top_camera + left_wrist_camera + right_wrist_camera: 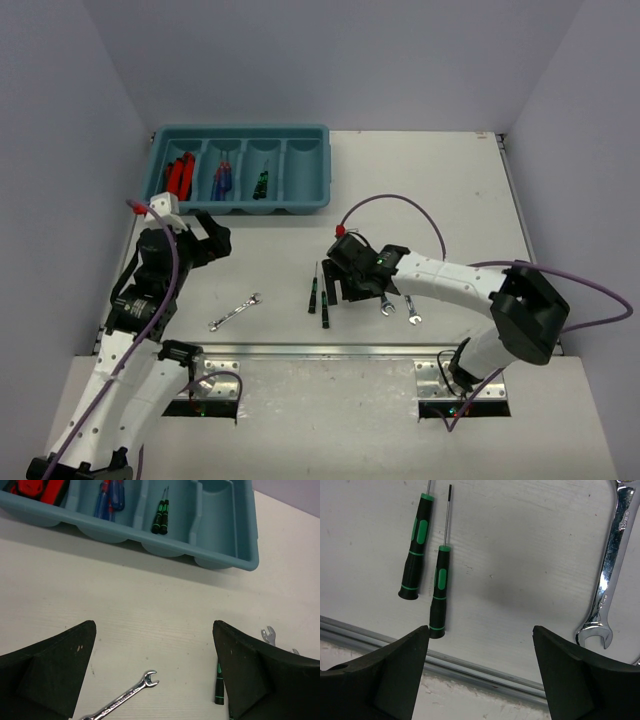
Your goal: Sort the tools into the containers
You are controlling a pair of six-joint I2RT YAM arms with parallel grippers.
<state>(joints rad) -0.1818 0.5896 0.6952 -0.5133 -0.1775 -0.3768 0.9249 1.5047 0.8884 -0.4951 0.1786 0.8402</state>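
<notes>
Teal tray (322, 170) at far left holds pliers (180, 175) and screwdrivers (222, 180). Open and empty, the right pincer (480, 630) hangs between two green-handled screwdrivers (416, 555) and a wrench (610, 575) on the counter (440, 180); the left pincer (155, 627) is likewise open.

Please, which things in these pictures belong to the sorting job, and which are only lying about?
Belong to the job:
- teal tray
- inside it: red pliers, blue-handled screwdrivers, green-handled pair
- on the table: loose green-handled screwdrivers, lone wrench, two wrenches near the right arm

Only lying about:
- purple cable
- metal rail at the near edge
</notes>
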